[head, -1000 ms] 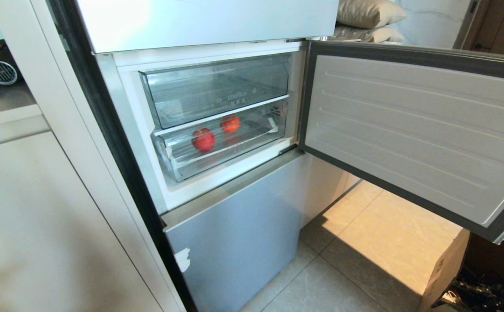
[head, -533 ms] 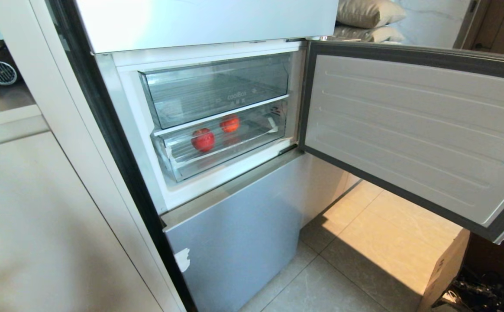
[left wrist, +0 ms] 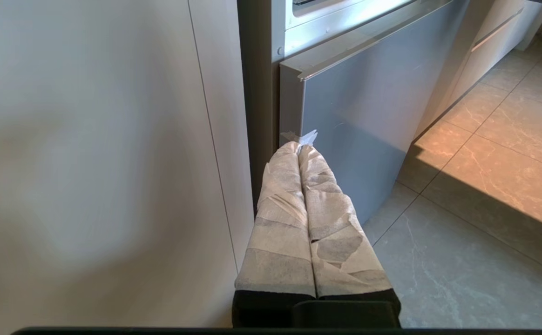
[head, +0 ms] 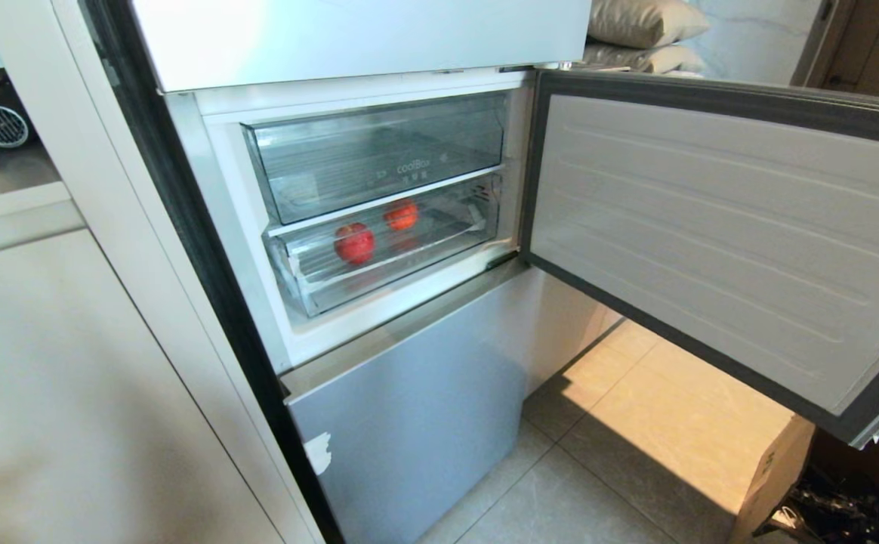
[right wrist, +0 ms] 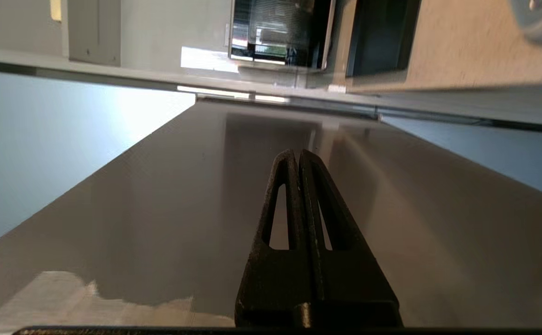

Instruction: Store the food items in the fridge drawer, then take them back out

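Observation:
Two small red-orange food items (head: 354,243) (head: 402,216) lie inside the fridge drawer (head: 439,245), the lower clear drawer, which sits pushed into the open fridge compartment. Neither gripper shows in the head view. In its wrist view my right gripper (right wrist: 295,153) is shut and empty, its tips close against the glossy outer face of the fridge door (right wrist: 182,195); whether they touch it is unclear. My left gripper (left wrist: 299,148), its fingers wrapped in tape, is shut and empty, parked low beside the pale-blue lower fridge panel (left wrist: 359,116).
A clear bin with lettering (head: 379,151) sits above the drawer. The open door (head: 726,234) juts out to the right over the tiled floor. A cardboard box (head: 775,468) stands under its free end. A tall pale cabinet (head: 69,393) flanks the fridge on the left.
The open door's free end has shifted slightly, its lower corner sitting a little lower in the head view. The fruits and the drawer have not moved.

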